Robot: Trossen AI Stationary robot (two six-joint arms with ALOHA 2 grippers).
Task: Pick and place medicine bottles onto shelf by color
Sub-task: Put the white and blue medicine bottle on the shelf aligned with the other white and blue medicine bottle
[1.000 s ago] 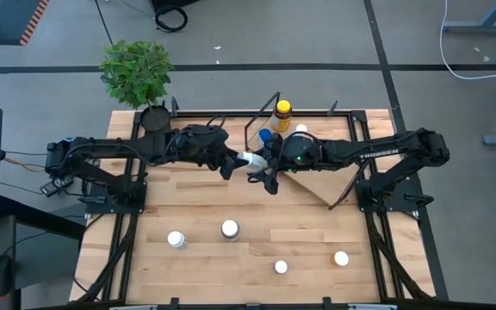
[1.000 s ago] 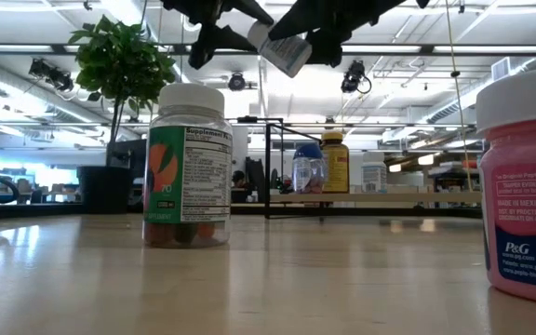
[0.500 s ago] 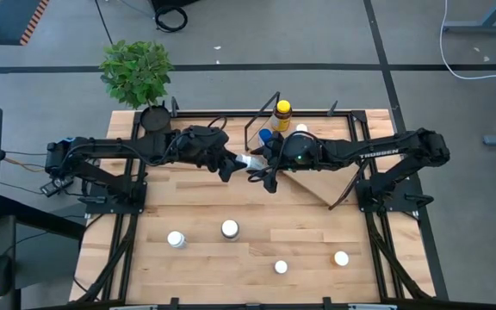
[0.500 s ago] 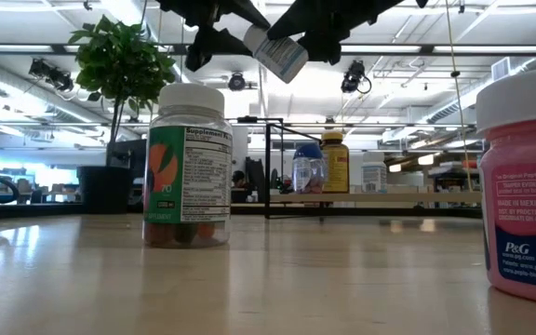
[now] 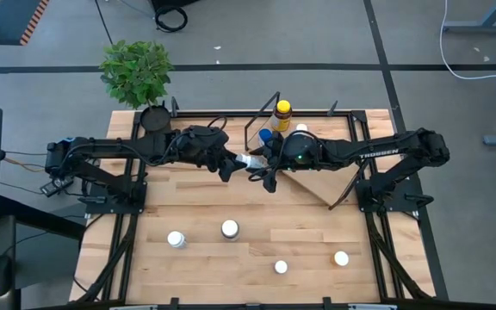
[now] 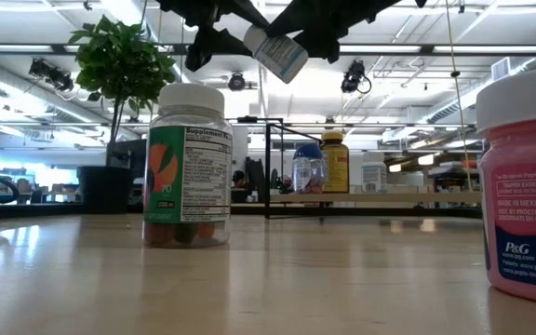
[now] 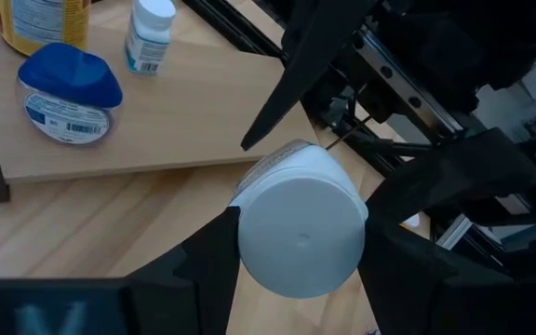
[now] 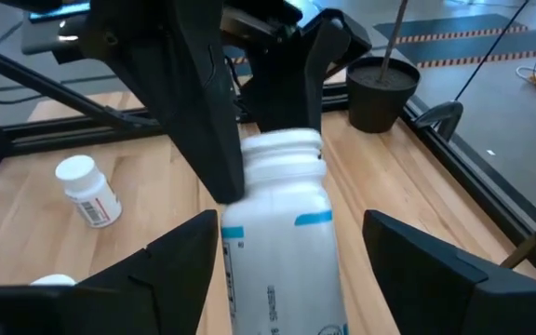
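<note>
Both claws meet on your white bottle [image 5: 250, 161] midair.
Left gripper [image 5: 233, 163] clamps its cap; right gripper [image 5: 260, 168] straddles its body, fingers apart.

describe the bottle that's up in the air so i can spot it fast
Find where the two dark arms meet above the table's middle, just in front of the tilted wooden shelf. The white-capped bottle hangs there between both end effectors; it alone is off the table, lying sideways.
</note>
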